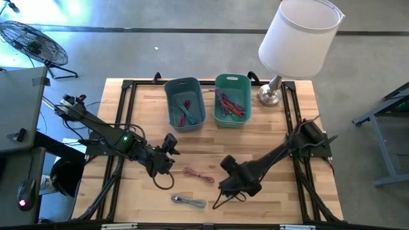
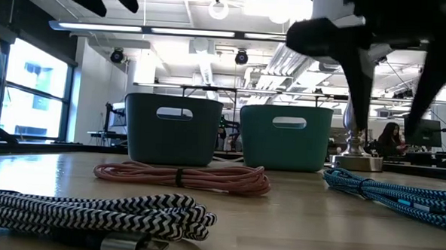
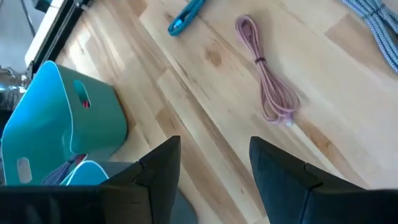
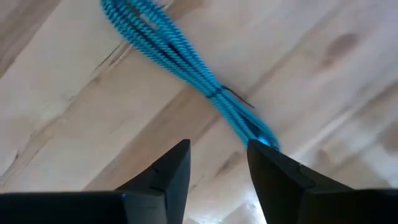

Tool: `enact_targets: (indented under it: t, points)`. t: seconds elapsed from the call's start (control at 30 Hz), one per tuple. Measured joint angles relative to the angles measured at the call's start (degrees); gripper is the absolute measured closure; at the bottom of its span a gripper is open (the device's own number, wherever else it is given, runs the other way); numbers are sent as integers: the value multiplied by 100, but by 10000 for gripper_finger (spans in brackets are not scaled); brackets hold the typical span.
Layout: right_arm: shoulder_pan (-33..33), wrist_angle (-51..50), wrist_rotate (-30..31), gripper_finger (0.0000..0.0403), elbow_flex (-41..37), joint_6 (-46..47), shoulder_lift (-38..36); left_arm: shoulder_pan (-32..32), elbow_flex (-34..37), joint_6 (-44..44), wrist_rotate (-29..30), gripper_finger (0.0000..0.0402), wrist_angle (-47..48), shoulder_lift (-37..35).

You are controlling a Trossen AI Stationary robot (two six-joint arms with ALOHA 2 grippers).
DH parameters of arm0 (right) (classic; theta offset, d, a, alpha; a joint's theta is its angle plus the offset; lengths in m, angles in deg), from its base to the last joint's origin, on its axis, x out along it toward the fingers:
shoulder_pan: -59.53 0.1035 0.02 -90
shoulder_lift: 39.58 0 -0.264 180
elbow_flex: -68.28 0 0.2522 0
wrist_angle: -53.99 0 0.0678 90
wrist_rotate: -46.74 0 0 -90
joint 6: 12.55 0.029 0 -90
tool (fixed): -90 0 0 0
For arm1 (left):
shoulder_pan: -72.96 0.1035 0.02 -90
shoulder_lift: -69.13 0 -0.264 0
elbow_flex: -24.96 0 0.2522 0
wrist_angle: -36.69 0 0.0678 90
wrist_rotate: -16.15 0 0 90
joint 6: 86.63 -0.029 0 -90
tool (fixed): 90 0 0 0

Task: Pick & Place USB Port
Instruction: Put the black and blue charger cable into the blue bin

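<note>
Both bins, the blue bin (image 1: 185,102) and the green bin (image 1: 232,99), already held several cables. Three remained on the table (image 1: 268,128): a pink cable (image 1: 199,174), a black-and-white cable (image 1: 189,201) and a blue cable (image 4: 180,62). The right gripper (image 4: 217,165) hovered released just above the blue cable, grasping nothing. The left gripper (image 3: 214,168) waited, also released, near the pink one.
</note>
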Motion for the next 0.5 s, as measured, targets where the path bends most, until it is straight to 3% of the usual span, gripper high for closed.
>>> enact_targets:
  t: [0.37, 0.5]
  points:
    - [474, 13, 132, 253, 0, -350, 203, 0, 0, 624, -155, 216, -312, 189]
    - [649, 113, 294, 251, 0, -946, 203, 0, -6, 755, -328, 216, -484, 231]
